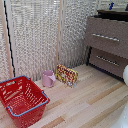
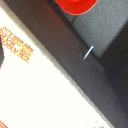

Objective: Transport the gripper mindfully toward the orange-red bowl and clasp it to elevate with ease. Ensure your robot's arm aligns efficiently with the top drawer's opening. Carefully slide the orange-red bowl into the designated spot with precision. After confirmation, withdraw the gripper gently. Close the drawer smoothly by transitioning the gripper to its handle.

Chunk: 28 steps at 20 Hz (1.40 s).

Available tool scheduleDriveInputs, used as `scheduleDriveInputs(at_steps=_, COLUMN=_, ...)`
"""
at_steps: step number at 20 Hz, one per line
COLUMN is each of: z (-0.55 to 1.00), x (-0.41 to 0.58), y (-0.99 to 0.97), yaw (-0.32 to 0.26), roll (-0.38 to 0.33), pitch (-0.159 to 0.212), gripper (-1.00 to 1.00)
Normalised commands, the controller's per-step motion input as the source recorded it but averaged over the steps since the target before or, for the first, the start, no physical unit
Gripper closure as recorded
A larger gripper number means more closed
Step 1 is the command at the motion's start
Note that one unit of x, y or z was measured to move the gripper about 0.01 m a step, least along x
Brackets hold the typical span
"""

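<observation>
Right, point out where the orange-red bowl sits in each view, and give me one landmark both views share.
Exterior view: the orange-red bowl is not visible.
Wrist view: the orange-red bowl shows only in part, cut off by the picture's edge, against dark wood.
Shared landmark: the colourful printed box on the light floor beside the pink cup; it also shows in the wrist view.

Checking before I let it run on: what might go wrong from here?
The bowl is only partly in the wrist view and hidden in the exterior view, so its seating is unclear; a closing drawer might catch it. The handle is slim, and the claw is out of sight, so it may miss.
</observation>
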Motion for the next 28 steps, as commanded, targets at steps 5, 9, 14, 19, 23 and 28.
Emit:
scheduleDriveInputs(at_steps=5, z=0.17, x=0.0, y=0.2, yaw=0.105, roll=-0.315, pitch=0.026, gripper=-1.0)
scheduleDriveInputs(at_steps=9, z=0.05, x=0.0, y=0.19, yaw=0.067, roll=-0.375, pitch=0.0, gripper=-1.0)
scheduleDriveInputs(at_steps=14, z=0.03, x=0.0, y=0.21, yaw=0.055, roll=-0.375, pitch=0.026, gripper=-1.0)
scheduleDriveInputs(at_steps=19, z=0.0, x=-0.031, y=0.27, yaw=0.065, roll=-0.369, pitch=0.155, gripper=-1.0)
scheduleDriveInputs(at_steps=23, z=0.0, x=-0.158, y=0.32, yaw=0.076, roll=-0.305, pitch=0.252, gripper=-1.0)
scheduleDriveInputs(at_steps=28, z=0.0, x=-0.167, y=0.33, yaw=0.072, roll=-0.292, pitch=0.273, gripper=-1.0)
